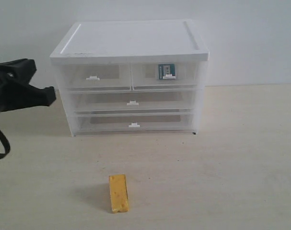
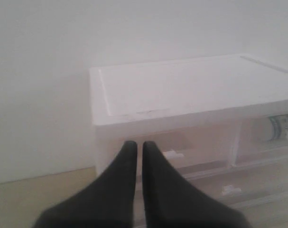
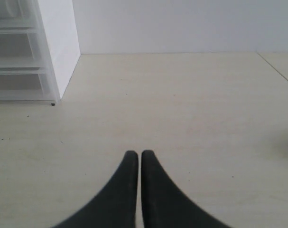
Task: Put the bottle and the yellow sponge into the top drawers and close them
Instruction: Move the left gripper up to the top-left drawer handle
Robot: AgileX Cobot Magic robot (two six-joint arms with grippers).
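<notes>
The left fingers [image 1: 40, 96], pressed together and holding nothing, hover at 9 o'clock of the white cabinet [image 1: 131, 43]. Both top drawers [image 1: 95, 76] are shut, and the bottle [image 1: 167, 72] sits inside the right one. The yellow sponge [image 1: 118, 193] rests on the surface [image 1: 231, 167] at 6 o'clock of the cabinet, well apart. The right fingers [image 3: 127, 175], also pressed together and empty, hang well away from the cabinet, off to its front right.

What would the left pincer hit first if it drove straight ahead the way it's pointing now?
Probably the cabinet: the shut left pincer aims at the front of the top left drawer, near its outer end, just under the white top. Depth is hard to judge.
</notes>
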